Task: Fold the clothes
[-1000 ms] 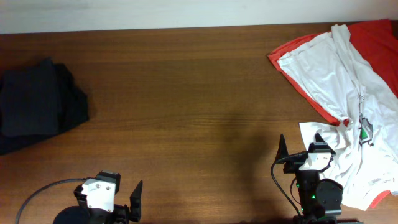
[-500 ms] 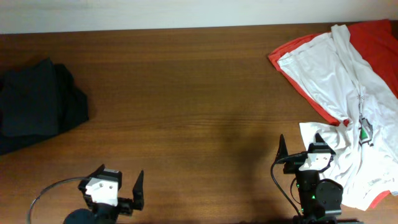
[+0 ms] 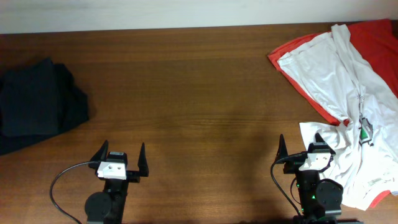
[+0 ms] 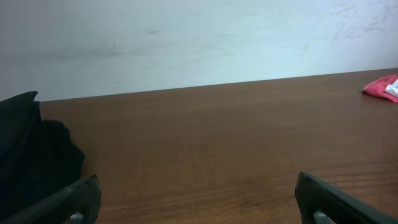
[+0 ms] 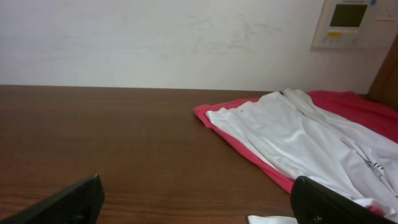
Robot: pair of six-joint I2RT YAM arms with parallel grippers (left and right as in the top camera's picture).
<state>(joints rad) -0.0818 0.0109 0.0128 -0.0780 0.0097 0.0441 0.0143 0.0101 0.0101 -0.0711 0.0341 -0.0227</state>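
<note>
A dark T-shirt (image 3: 34, 106) lies bunched at the table's left edge; it also shows at the left of the left wrist view (image 4: 28, 158). A white T-shirt (image 3: 339, 74) lies spread over a red-orange one (image 3: 376, 43) at the far right; both show in the right wrist view, white (image 5: 298, 140) on red-orange (image 5: 348, 106). My left gripper (image 3: 120, 154) is open and empty near the front edge, left of centre. My right gripper (image 3: 299, 144) is open and empty at the front right, its right finger by the white cloth's edge.
The brown wooden table (image 3: 186, 93) runs between the two piles. A pale wall (image 4: 186, 37) stands behind it, with a small wall panel (image 5: 348, 22) at the right. A black cable (image 3: 62, 180) loops by the left arm's base.
My left gripper has turned and moved from the front-left corner to point straight at the table's far side, a little to the right. The right arm and the clothes have not moved.
</note>
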